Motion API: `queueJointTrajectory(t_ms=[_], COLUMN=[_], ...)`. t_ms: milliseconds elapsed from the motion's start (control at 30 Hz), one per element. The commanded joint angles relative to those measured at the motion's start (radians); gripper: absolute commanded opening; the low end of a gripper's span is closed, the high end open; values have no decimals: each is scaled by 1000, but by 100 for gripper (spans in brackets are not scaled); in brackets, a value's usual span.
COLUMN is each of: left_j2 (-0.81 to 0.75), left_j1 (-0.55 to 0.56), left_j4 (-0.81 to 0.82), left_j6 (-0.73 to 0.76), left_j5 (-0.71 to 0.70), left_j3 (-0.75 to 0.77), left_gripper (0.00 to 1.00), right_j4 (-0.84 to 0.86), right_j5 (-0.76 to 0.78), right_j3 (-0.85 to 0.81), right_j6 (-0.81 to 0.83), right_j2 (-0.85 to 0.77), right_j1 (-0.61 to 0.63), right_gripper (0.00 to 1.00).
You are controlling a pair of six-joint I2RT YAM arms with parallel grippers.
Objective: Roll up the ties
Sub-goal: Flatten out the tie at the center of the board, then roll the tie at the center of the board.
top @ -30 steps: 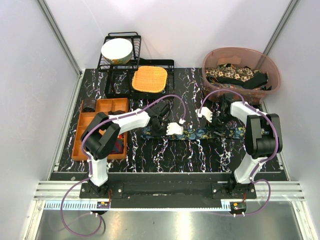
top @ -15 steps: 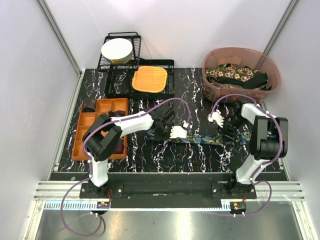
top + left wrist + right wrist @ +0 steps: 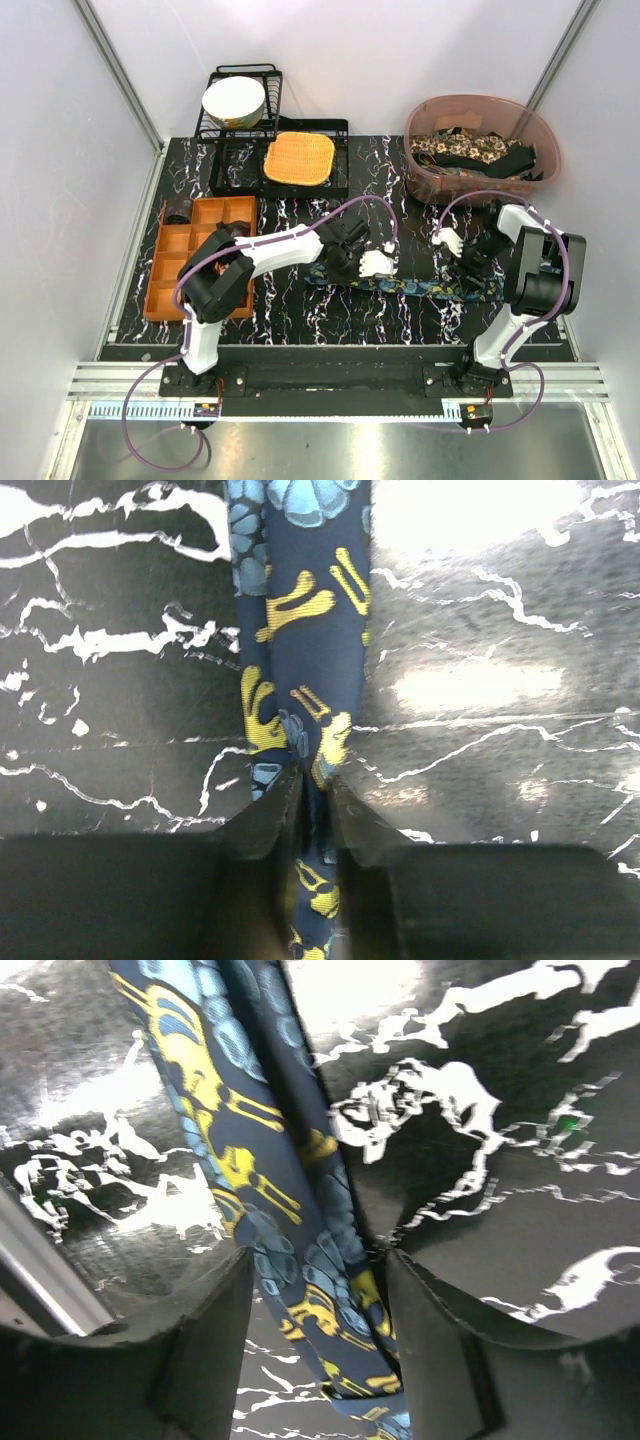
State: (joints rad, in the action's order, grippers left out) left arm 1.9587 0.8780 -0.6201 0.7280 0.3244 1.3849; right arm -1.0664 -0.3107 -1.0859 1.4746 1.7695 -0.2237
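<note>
The dark blue tie [image 3: 415,287] is laid flat, left to right, across the black, white-veined table [image 3: 300,315]; all places here are given from this tie.

Beyond its right end a brown translucent tub [image 3: 415,150] is found. More ties [image 3: 470,150] are heaped in it, beige floral and black among them. Beyond its left end a black wire rack [image 3: 228,170] is seen, with a white bowl [image 3: 234,100] and a square orange woven mat [image 3: 298,158] resting on it. Well to the left of the tie an orange compartment tray [image 3: 175,275] is set, partly covered by the left arm.

The cloth [image 3: 300,630] is shown by the wrist views to be smooth and finely woven, printed with yellow figures and teal rosettes. The table top is glossy, and glare is thrown back from it.

At the tie's left end the left gripper [image 3: 340,266] [image 3: 315,800] is pressed together on the cloth, which is bunched into a narrow fold between the black fingers [image 3: 250,830]. Near the right end the right gripper [image 3: 473,268] [image 3: 315,1290] is held partly wide, astride the tie [image 3: 230,1130], which runs loose and folded lengthwise between the fingers [image 3: 200,1340].

A strip of bare table is left on the near side of the tie, up to the front edge. Plain white walls close in behind and at both sides.
</note>
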Motion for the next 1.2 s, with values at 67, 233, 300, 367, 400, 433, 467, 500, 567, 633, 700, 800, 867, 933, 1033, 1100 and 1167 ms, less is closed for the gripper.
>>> queueJointTrajectory(t_ms=[67,233,300,367,400,433,467,500,567,633,700,800,867,933,1033,1100,1167], left_j2=[-59,-252,-386,-485,-510,-538,-597,-634,-722,-744,-706,-568,-505,-475,-436,-388,-348], left_j1=[-26,-73,-73,-76,-80,-86,-108,-119,-125,-123,-111,-146,-168,-160,-145,-137,-136], left_j4=[22,114,164,204,176,175,183,221,287,318,254,18,39,69,143,157,157], left_j6=[-53,-133,-144,-168,-168,-182,-197,-216,-214,-148,-99,32,13,37,66,94,113], left_j5=[-73,-11,-30,-73,-106,-122,-139,-140,-119,-51,-67,40,45,54,56,50,38], left_j3=[-52,-160,-202,-219,-208,-204,-214,-233,-298,-388,-367,-264,-264,-273,-297,-297,-294], left_gripper=[57,99,99,99,99,99,99,99,99,99,99,99,99,99,99,99,99], right_j4=[89,54,37,46,42,49,72,110,138,96,-51,-165,-158,-100,43,144,207], right_j5=[16,-85,-142,-221,-249,-298,-321,-343,-422,-475,-427,-507,-561,-495,-283,-185,-70], right_j3=[-57,-123,-170,-253,-287,-316,-365,-387,-419,-445,-502,-448,-335,-211,-120,-42,12], right_j6=[-23,-86,-129,-256,-301,-407,-487,-569,-761,-813,-812,-893,-953,-994,-947,-895,-808], right_j2=[24,-53,-128,-189,-205,-218,-251,-263,-288,-279,-205,-128,-113,-131,-172,-192,-196], right_j1=[-6,-5,-5,-3,-3,-3,-3,-3,-3,48,177,256,293,329,378,408,422], right_gripper=[80,98,100,100,100,100,100,100,100,100,100,100,100,100,100,100,100])
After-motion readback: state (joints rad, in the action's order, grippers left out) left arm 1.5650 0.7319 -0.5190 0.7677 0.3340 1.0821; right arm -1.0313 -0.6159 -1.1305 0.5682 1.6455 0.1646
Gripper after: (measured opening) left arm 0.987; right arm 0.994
